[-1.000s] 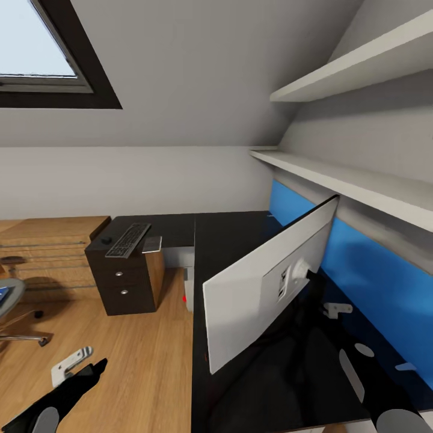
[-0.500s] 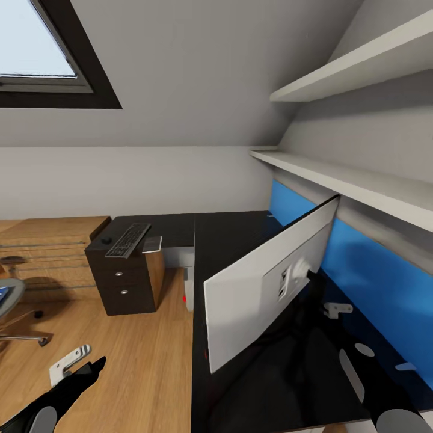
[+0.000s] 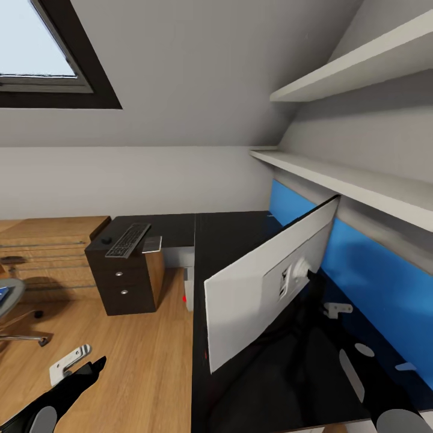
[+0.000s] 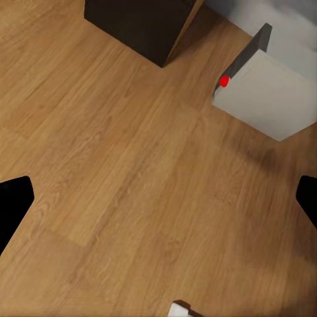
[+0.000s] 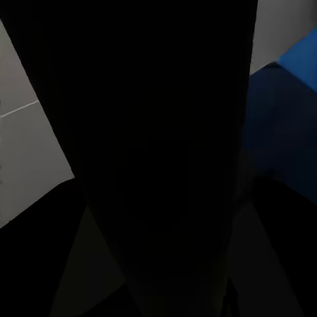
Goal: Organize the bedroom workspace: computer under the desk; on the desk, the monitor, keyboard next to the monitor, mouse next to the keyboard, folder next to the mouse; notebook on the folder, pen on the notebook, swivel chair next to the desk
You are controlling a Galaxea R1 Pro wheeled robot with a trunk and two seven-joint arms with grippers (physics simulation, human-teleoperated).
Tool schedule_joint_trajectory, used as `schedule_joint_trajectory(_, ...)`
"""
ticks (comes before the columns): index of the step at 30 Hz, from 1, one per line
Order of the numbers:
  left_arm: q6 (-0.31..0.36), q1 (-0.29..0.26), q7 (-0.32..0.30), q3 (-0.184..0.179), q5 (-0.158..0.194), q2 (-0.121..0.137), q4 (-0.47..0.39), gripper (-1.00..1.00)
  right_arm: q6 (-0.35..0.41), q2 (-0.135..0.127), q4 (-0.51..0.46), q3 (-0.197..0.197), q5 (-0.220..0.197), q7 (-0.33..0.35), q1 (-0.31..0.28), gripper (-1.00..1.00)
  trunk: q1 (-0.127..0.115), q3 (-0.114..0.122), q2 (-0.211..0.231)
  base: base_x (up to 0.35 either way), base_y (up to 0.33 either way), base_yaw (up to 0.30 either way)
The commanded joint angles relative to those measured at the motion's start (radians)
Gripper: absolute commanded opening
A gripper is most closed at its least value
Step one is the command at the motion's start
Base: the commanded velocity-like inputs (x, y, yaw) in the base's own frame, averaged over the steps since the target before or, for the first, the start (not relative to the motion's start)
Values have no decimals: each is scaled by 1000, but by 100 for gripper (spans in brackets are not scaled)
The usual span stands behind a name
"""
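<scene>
Monitor (image 3: pixel 264 282) is sitting on the black desk (image 3: pixel 228 240), white back turned toward the head camera, so the screen side is hidden and it's tilted at an angle in front of the blue back panel (image 3: pixel 367 270). Its stem is lost in the dark shadow below it, and I can't make out the base.

Right wrist view is nearly all black up close, with just a slice of that panel and a pale grey surface at the edges, so I can't tell whether the right gripper is apart or clamped on anything.

Left gripper (image 4: pixel 158 198) hangs over the wood floor (image 4: pixel 119 165) with its fingertips (image 4: pixel 13 198) spread wide, nothing between them. That same view shows the computer (image 4: pixel 271 99) as a light grey box with a red dot, next to a dark drawer cabinet (image 3: pixel 123 279); from the head camera the tower is mostly tucked behind the desk edge.

Keyboard (image 3: pixel 128 239) lies on top of that cabinet with the mouse (image 3: pixel 106 240) just beside it. Swivel chair (image 3: pixel 12 307) is cut off at the frame edge, with a bit of blue on the seat.
</scene>
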Motion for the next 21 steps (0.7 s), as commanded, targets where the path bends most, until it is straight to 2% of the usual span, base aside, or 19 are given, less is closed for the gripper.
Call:
schedule_joint_trajectory(1,4,-1,8,0,11,0,-1,100,-1,0,0,0,-17,7,-1,-100,0,-1,-1,0,0,0)
schedule_joint_trajectory(14,5,-1,8,1,11,1,-1,100,-1,1,1,1,-16,9,-2,-100,0,-1,-1,0,0,0)
schedule_joint_trajectory(21,7,-1,8,34,12,1,-2,100,0,1,2,3,-14,8,-2,-100,0,-1,-1,0,0,0)
